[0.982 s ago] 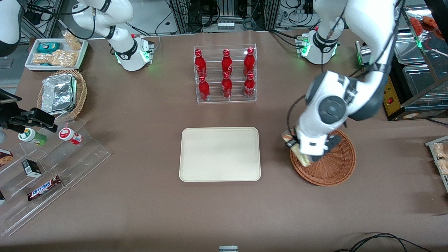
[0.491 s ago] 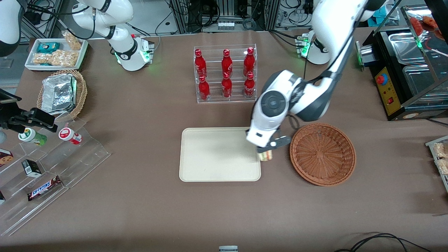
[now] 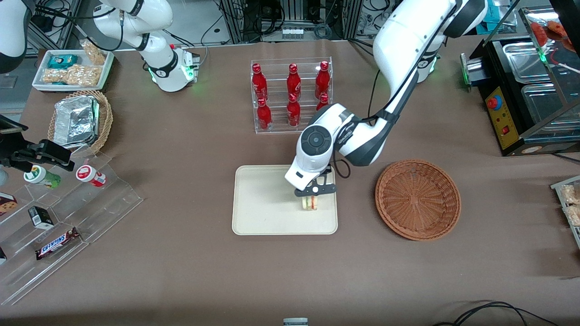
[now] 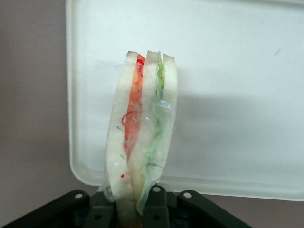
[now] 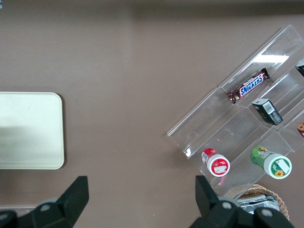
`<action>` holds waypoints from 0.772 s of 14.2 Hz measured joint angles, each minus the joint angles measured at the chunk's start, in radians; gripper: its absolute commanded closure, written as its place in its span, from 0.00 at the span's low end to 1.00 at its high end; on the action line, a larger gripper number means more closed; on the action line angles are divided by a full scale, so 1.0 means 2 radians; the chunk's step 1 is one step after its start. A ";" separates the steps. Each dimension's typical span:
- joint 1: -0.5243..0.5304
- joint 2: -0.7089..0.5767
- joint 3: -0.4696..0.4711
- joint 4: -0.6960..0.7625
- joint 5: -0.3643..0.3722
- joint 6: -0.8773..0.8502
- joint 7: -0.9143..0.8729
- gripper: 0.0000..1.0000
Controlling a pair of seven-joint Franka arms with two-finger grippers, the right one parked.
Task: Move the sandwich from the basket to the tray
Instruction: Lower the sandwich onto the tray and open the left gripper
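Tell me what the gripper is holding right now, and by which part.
The gripper, over the tray, holds the sandwich. Its fingers pinch one end of the wedge, pressing on the flat bread faces; the rest sticks out free.

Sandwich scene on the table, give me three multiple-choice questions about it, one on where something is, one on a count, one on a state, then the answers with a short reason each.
1. Where is the sandwich?
A. Lying in the basket
B. Held over the tray, at the end nearer the basket
C. On the bare table beside the bottle rack

2. How many red bottles show in the clear rack?
A. Four
B. Six
C. Nine

3. What is the state of the gripper?
A. Shut on the sandwich
B. Open above the basket
C. Open, with nothing in it, over the tray

Answers:
1 B, the front view shows the wedge over the tray.
2 B, two rows of three, one partly hidden by the arm.
3 A, the left wrist view shows the bread clamped where the gripper meets it, and the basket holds nothing.
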 measured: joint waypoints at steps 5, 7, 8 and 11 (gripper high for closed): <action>-0.015 0.018 0.000 0.003 0.000 0.024 0.015 0.78; -0.021 0.028 0.000 0.015 0.000 0.035 0.005 0.76; -0.023 0.034 0.000 0.027 0.000 0.036 -0.005 0.73; -0.030 0.054 0.001 0.055 0.000 0.036 -0.019 0.18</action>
